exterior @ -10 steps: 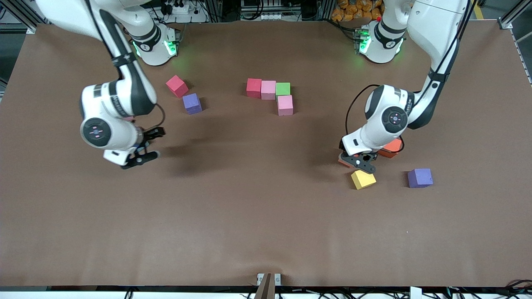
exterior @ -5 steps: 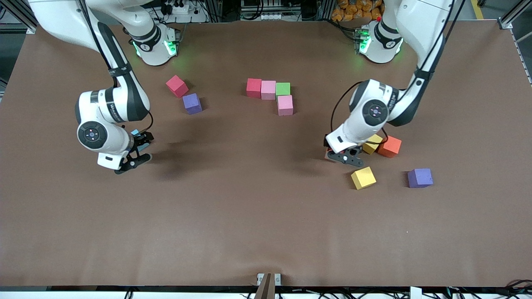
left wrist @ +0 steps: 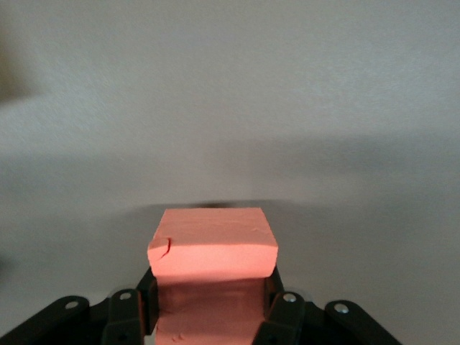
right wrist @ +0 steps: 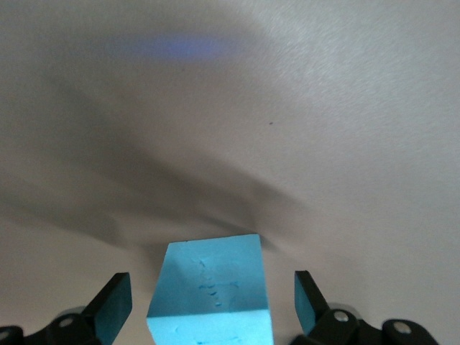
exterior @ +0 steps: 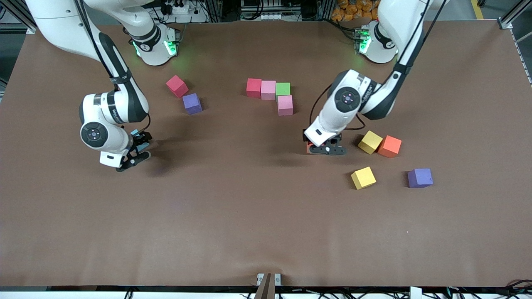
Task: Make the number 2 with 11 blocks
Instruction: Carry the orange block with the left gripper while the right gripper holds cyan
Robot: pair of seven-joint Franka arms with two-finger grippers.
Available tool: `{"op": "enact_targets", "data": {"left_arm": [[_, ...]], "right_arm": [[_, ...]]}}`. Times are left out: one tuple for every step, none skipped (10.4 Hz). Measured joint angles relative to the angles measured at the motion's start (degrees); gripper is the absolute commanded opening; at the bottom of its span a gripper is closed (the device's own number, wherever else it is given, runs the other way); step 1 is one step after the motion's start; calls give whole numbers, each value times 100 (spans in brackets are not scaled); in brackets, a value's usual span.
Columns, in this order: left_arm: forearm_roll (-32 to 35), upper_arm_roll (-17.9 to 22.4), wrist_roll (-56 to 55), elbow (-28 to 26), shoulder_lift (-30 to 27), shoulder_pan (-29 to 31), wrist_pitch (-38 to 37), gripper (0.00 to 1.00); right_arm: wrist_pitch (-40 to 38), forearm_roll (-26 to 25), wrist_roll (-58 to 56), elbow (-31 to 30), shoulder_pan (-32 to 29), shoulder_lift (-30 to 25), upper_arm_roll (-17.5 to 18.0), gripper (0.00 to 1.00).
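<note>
Left end effector (exterior: 326, 150) grips orange block (left wrist: 213, 248) | right end effector (exterior: 139, 145) open astride light blue block (right wrist: 210, 291)

Landmark: row of three blocks (exterior: 268, 89), touching side by side.
- A fourth block (exterior: 285, 105) touches the row's block at the left arm's end, on its camera side.
- Loose pair (exterior: 184, 94): toward the right arm's end from the row, apart from each other.
- Touching pair (exterior: 379, 144): toward the left arm's end, nearer the camera than the row.
- Two single blocks (exterior: 363, 177) lie nearer still, well apart.
- The left gripper (exterior: 326, 148) clamps a block (left wrist: 213, 248) over the table between the row and the touching pair.
- The right gripper (exterior: 137, 151) straddles a block (right wrist: 212, 287) with its fingers clear of the sides, toward the right arm's end from the loose pair.
</note>
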Motion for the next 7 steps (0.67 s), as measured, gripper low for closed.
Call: {"op": "enact_targets", "data": {"left_arm": [[0, -3, -282, 5, 0, -106, 0, 44], [0, -6, -527, 5, 3, -222, -5, 44], [0, -10, -670, 4, 8, -338, -13, 44], [-1, -34, -743, 0, 28, -423, -28, 45], [-2, -103, -850, -4, 67, -454, -36, 45], [-2, -166, -980, -2, 129, -488, -36, 45], [-2, -196, -1059, 6, 192, -554, -34, 45]], "right_arm": [[25, 0, 0, -54, 0, 0, 0, 100], [39, 0, 0, -101, 0, 0, 0, 100], [40, 0, 0, -143, -1, 0, -1, 100], [40, 0, -36, -177, -2, 0, -4, 100], [41, 0, -134, -196, -9, -1, -7, 100], [41, 0, -281, -203, -40, -2, -17, 100], [40, 0, -410, -208, -99, -3, -26, 100]]}}
